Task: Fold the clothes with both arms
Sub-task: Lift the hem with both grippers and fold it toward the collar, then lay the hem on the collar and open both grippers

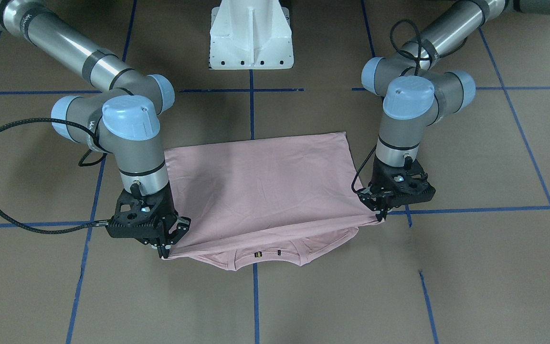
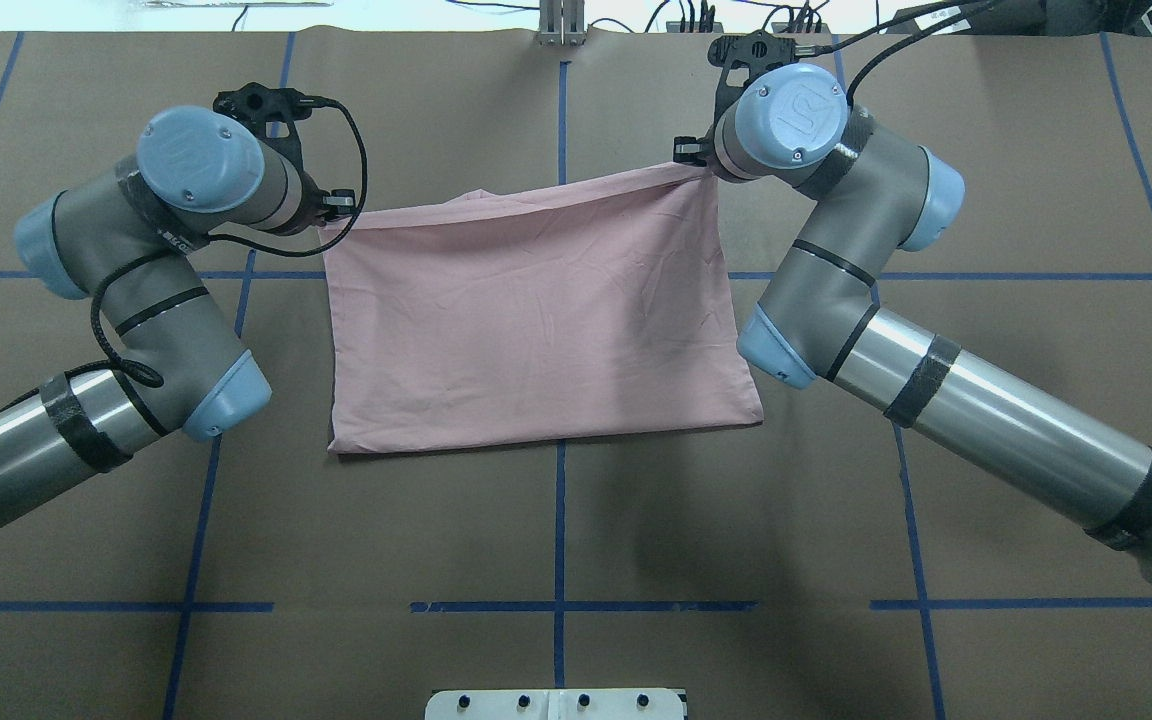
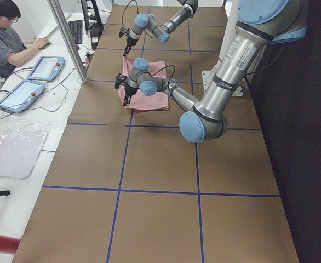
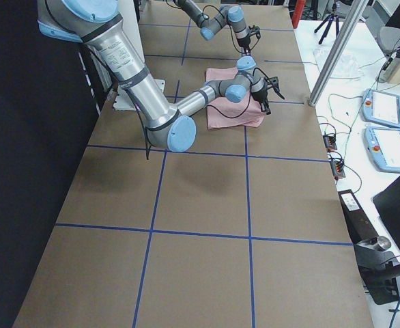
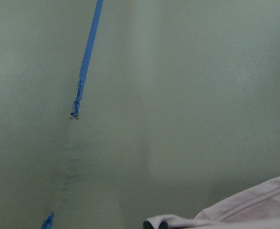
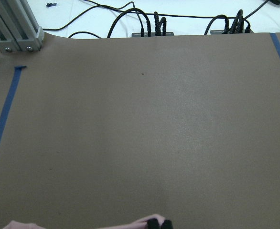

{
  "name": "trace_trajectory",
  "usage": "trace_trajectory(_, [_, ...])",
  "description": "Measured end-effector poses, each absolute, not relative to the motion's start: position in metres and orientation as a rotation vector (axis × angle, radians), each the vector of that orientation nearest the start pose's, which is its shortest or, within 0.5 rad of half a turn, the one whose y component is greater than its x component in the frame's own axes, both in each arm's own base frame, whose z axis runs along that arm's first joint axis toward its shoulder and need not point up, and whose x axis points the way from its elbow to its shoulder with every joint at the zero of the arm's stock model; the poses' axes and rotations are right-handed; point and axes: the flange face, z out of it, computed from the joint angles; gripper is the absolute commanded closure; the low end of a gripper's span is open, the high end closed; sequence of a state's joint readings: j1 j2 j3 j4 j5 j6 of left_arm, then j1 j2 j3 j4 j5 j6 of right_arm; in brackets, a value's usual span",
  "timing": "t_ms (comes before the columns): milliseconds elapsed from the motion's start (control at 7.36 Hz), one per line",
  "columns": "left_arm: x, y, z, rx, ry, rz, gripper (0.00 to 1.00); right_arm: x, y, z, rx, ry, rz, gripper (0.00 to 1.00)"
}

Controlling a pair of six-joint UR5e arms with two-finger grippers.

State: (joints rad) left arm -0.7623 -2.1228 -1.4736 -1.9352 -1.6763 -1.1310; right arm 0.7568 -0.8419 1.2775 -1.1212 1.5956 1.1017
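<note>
T-shirt (image 1: pixel 260 181) in pink lies doubled over; my left gripper (image 1: pixel 381 214) and right gripper (image 1: pixel 166 249) each clamp a corner farthest from the pedestal (image 1: pixel 251 38).

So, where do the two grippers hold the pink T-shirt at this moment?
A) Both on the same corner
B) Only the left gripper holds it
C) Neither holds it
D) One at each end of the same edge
D: in the front-facing view the left gripper and the right gripper each pinch one end of the same edge of the pink T-shirt, well apart from each other.
</note>
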Motion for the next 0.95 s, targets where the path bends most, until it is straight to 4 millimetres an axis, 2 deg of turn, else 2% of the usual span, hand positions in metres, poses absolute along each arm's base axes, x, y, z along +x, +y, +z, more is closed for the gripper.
trace_trajectory(136, [0.435,-0.584,0.348,0.382,0.734,-0.259,1.0,-0.479,-0.632,0.303,0.49,-0.736,0.257,1.0])
trace_trajectory(272, [0.438,-0.584,0.347,0.383,0.736,-0.256,0.62,-0.481,-0.632,0.303,0.491,-0.739,0.256,1.0])
trace_trajectory(408, [0.44,-0.584,0.343,0.385,0.742,-0.257,0.22,-0.483,-0.631,0.303,0.496,-0.751,0.252,0.68])
trace_trajectory(543, [0.442,-0.584,0.338,0.386,0.748,-0.259,0.0,-0.484,-0.628,0.305,0.5,-0.762,0.248,0.01])
trace_trajectory(951, [0.441,-0.585,0.332,0.388,0.755,-0.261,0.0,-0.484,-0.621,0.311,0.487,-0.788,0.233,0.0])
